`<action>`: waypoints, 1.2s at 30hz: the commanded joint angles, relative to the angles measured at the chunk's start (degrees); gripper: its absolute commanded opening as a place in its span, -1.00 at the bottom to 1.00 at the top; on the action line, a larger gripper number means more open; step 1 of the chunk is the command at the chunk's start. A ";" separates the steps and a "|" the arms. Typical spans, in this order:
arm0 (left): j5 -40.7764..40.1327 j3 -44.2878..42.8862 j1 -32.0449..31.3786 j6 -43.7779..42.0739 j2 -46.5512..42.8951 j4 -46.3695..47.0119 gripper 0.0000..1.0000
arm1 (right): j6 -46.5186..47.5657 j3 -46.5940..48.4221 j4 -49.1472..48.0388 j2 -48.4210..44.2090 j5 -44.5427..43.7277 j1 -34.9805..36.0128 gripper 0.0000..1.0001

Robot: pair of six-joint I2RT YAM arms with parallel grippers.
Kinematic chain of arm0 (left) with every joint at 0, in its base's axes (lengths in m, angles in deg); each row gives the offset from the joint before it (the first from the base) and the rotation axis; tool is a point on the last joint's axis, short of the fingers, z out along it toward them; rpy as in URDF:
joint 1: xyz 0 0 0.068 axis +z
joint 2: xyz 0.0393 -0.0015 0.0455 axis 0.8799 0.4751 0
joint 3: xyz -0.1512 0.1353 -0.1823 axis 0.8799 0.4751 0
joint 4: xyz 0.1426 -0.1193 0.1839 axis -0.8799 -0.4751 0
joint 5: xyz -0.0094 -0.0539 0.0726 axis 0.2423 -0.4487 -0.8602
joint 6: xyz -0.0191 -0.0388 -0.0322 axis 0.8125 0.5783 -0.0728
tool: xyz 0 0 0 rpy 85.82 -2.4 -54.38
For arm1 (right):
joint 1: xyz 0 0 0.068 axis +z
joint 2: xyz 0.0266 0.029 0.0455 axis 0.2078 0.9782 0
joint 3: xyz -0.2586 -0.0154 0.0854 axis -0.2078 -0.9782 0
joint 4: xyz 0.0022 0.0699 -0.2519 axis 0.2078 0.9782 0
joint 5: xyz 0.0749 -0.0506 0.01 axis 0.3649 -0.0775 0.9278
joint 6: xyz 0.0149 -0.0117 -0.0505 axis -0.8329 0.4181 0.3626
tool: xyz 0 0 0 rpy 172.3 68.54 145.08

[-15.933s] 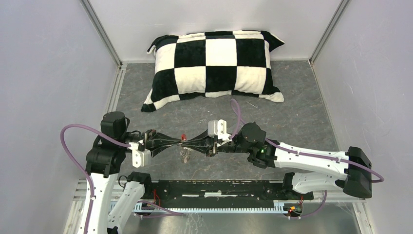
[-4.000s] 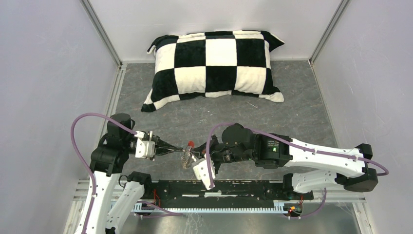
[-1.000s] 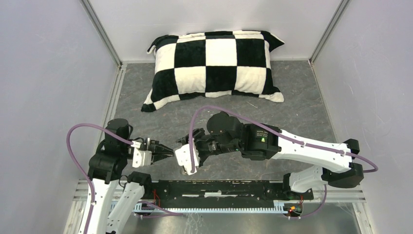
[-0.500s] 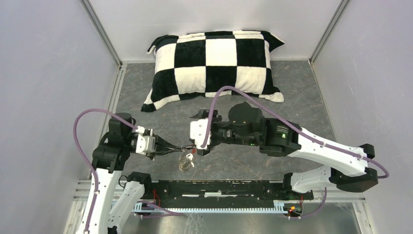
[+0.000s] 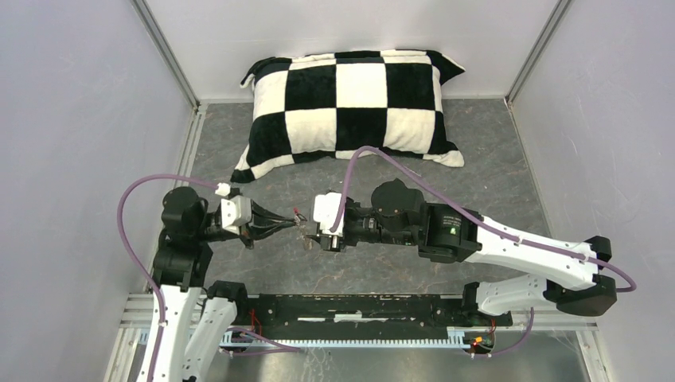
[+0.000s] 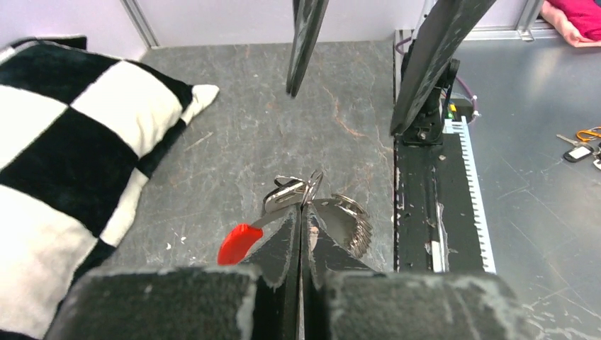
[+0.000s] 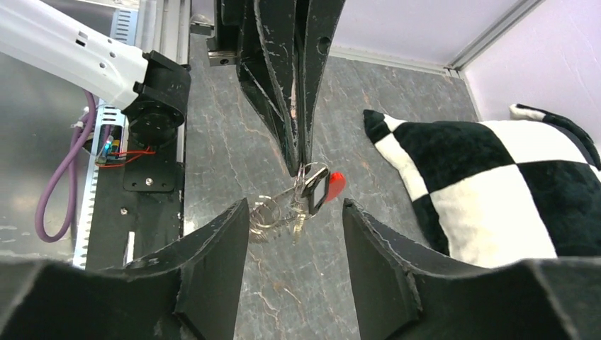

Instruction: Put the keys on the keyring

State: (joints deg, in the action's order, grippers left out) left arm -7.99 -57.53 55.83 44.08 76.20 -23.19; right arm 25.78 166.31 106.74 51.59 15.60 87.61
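While the left fingers are squeezed tight w/ no gap, they pinch the thin silvery coiled-wire keyring right at their tips. Its bright red sleeve sticks out on one side of the tips, & the springy coil bulges out on the other side. A small key w/ a shiny metal head hangs just under those tips, touching the keyring. Thin silvery bits dangle next to it. Can't tell if that's a 2nd key, & can't tell if the key is threaded on the wire.

The right fingers are wide apart & hold nothing. They point at the left fingers from the other side, tip facing tip, & they are near. The keyring hangs out in front of the gap btw them, not touching either one as far as the wrist views show.

Seen from the top, both arms meet near the front middle of the grey stone-look worktop, L arm from the left & R arm from the right. The keyring is btw them, held up off the worktop. A big black & white checked pillow lies at the back, well apart from the keyring.
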 commanded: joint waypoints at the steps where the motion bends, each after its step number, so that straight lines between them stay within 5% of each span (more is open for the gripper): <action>1: 0.59 1.40 0.22 8.72 -4.08 10.27 -0.95 | 0.11 -1.91 -7.65 -0.19 2.07 -0.17 0.14; 15: 1.05 2.21 0.26 7.45 -5.44 9.86 -0.95 | -4.13 -1.42 -10.54 2.97 15.76 -6.56 -0.24; 24: 0.23 2.46 0.27 7.45 -5.60 9.80 -0.96 | -5.26 0.17 -7.18 3.09 14.76 -6.93 -0.02; 36: -1.56 2.66 0.24 8.32 -5.42 9.83 -0.96 | -6.59 0.84 -4.52 1.02 14.43 -8.16 -0.02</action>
State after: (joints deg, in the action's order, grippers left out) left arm -8.32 -54.82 55.83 49.41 71.00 -15.45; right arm 21.10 165.28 102.65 54.57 29.50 79.74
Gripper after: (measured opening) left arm 0.022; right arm 0.495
